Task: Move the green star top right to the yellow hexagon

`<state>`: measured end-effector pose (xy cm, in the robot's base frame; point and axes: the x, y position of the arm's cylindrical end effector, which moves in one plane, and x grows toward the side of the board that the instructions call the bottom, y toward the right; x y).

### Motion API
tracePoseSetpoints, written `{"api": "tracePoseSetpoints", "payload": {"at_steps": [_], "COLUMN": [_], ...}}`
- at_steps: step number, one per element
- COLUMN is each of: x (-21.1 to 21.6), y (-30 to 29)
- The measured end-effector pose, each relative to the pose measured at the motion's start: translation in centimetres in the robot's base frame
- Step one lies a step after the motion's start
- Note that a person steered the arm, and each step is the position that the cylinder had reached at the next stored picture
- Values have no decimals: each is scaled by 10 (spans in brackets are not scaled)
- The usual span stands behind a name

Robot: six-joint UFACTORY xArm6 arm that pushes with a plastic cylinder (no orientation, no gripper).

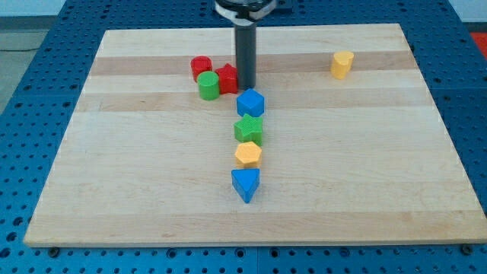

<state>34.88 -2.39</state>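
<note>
The green star (249, 129) lies near the board's middle, in a column of blocks. The yellow hexagon (248, 154) sits just below it, touching or nearly touching. A blue cube (250, 102) sits just above the star. My tip (246, 86) stands at the top of this column, right above the blue cube and beside a red block (227, 78). The star is about one block's length below my tip.
A red cylinder (201, 66) and a green cylinder (208, 86) cluster left of my tip. A blue triangle (245, 184) lies below the yellow hexagon. A yellow block (342, 65) sits alone at the top right. The wooden board (114, 190) ends at blue pegboard.
</note>
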Motion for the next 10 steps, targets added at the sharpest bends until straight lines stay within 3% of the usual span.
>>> {"api": "tracePoseSetpoints", "payload": {"at_steps": [2,4,6,9,10], "x": [-12,34,64,-2,-6], "y": [-21,-10,-109,-123,-115]}}
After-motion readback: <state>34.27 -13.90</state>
